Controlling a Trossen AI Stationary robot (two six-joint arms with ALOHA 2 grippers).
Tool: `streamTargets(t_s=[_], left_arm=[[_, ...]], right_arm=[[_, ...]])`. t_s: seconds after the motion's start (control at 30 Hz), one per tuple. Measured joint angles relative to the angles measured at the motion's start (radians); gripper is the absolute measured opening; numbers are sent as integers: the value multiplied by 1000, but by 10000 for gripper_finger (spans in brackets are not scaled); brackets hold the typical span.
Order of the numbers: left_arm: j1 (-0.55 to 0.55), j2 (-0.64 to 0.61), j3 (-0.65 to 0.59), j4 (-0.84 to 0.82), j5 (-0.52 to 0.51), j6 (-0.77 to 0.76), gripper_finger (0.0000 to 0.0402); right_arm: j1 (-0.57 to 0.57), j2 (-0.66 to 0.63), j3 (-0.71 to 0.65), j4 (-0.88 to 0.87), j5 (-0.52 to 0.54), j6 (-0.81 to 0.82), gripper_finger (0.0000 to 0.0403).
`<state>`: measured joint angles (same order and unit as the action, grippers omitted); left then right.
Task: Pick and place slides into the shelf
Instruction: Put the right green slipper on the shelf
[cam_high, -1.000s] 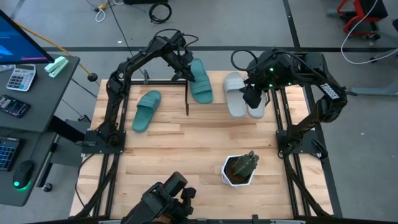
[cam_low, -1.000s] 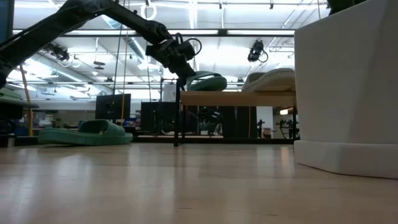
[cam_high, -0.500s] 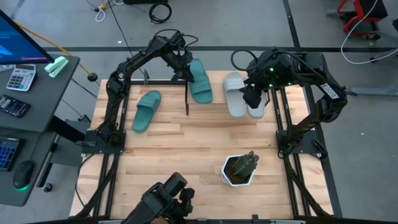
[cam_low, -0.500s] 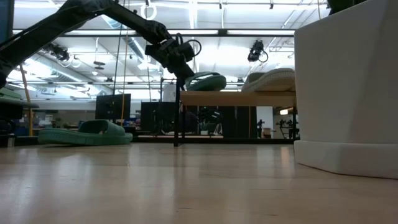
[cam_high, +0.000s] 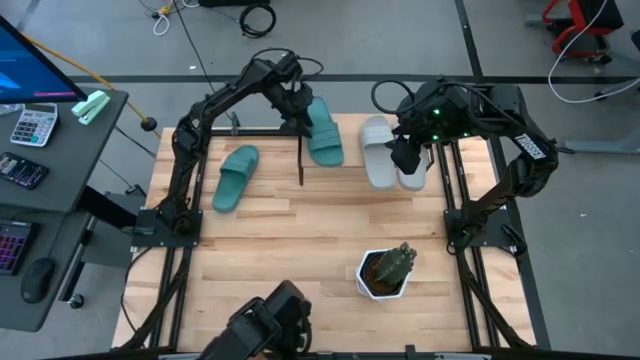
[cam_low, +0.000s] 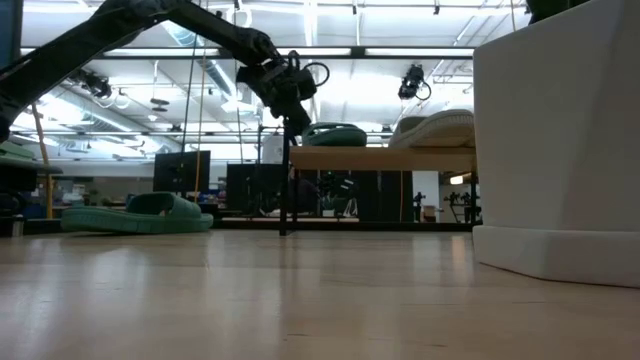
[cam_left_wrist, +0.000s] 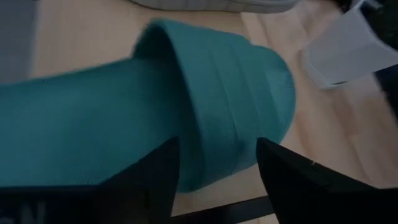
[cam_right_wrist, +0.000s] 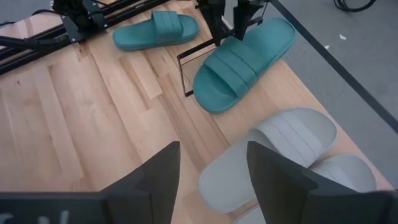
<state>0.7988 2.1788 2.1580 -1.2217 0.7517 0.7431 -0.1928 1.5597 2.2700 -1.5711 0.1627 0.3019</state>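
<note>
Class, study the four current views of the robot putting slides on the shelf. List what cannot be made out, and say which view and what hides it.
- Shelf top, high view: mostly covered by the teal slide and grey slides.
- Grey slides, low view: right part hidden behind the white planter.
- Left gripper contact with the teal slide, left wrist view: too close and blurred.
- Right grey slide, high view: partly hidden beneath the right gripper.

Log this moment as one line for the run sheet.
left gripper: open over teal slide on wooden shelf | right gripper: open, above two grey slides | second teal slide: on table
</note>
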Motion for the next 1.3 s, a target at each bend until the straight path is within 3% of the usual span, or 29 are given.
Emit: streamTargets(t_s=[0.23,0.3,0.53,0.6,0.77,0.87,0.97,1.3], left_arm=[[-11,-3,152,-3,-114,-82,221],[-30,-3,198,0,-203,-137,215],[-170,-68,172,6,-485,-308,186],[-234,-76,171,28,-610,-326,176],[-388,-79,176,85,-1035,-348,155],[-459,-80,166,111,-1213,-366,146],[-510,-79,158,95,-1265,-410,139],[-606,-79,158,10,-1239,-548,142]], right_arm=[[0,0,0,0,0,-9,193],[0,0,0,0,0,-11,193],[0,0,0,0,1,-64,193],[0,0,0,0,2,-85,193],[0,0,0,0,2,-134,193],[0,0,0,0,2,-161,193],[0,0,0,0,2,-184,193],[0,0,0,0,2,-228,193]])
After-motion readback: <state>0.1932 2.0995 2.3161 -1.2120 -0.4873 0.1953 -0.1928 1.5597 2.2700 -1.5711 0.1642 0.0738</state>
